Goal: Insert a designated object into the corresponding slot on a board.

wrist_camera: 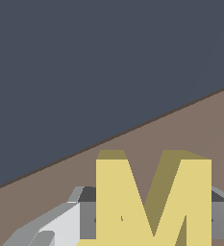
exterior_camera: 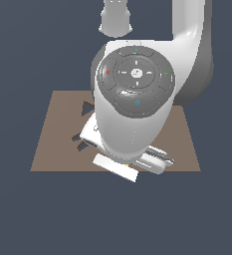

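The yellow M block [wrist_camera: 154,202] is held flat between my gripper's [wrist_camera: 152,223] two grey fingers [wrist_camera: 87,218], which press on its two sides. It fills the near part of the wrist view, over the brown board [wrist_camera: 180,129] and close to the board's edge. In the exterior view my arm's wrist [exterior_camera: 135,89] hangs over the middle of the board [exterior_camera: 58,144] and hides the M and the fingers. I cannot make out the M-shaped slot. Small dark patches [exterior_camera: 80,143] show beside the arm; I cannot tell if they are recess or shadow.
A dark pointed recess [exterior_camera: 89,107] peeks out at the arm's side on the exterior view's left. The board lies on a dark blue-grey floor [exterior_camera: 18,209]. The arm's base column [exterior_camera: 192,50] rises behind the board.
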Robot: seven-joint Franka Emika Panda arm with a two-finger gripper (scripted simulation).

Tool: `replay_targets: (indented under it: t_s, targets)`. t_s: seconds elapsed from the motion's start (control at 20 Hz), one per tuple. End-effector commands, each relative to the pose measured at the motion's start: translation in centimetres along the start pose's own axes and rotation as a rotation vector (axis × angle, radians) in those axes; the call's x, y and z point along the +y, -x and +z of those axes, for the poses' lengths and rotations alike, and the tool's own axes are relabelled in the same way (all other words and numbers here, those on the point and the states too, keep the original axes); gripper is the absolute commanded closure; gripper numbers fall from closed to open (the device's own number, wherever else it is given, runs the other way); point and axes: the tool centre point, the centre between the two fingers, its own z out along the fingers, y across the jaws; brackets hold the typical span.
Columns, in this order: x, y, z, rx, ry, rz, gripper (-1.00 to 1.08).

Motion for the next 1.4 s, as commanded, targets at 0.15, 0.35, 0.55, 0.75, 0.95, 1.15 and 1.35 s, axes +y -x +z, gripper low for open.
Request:
replay_targets:
  t_s: [0.15, 0.35, 0.55, 0.75, 0.95, 1.15, 1.35]
  targets:
    - [4.7, -0.8, -0.2, 0.000, 0.000, 0.200, 1.08]
    - [8.1, -0.8, -0.3, 0.000, 0.000, 0.342, 1.08]
    - [10.7, -0.4, -0.4, 0.000, 0.000, 0.450, 1.08]
    - [12.4, 0.1, -0.4, -0.001, 0.000, 0.521, 1.08]
    - [13.2, 0.4, -0.5, -0.001, 0.000, 0.556, 1.08]
    - [13.3, 0.4, -0.4, -0.001, 0.000, 0.558, 1.08]
    - [13.3, 0.5, 0.3, -0.002, 0.000, 0.561, 1.08]
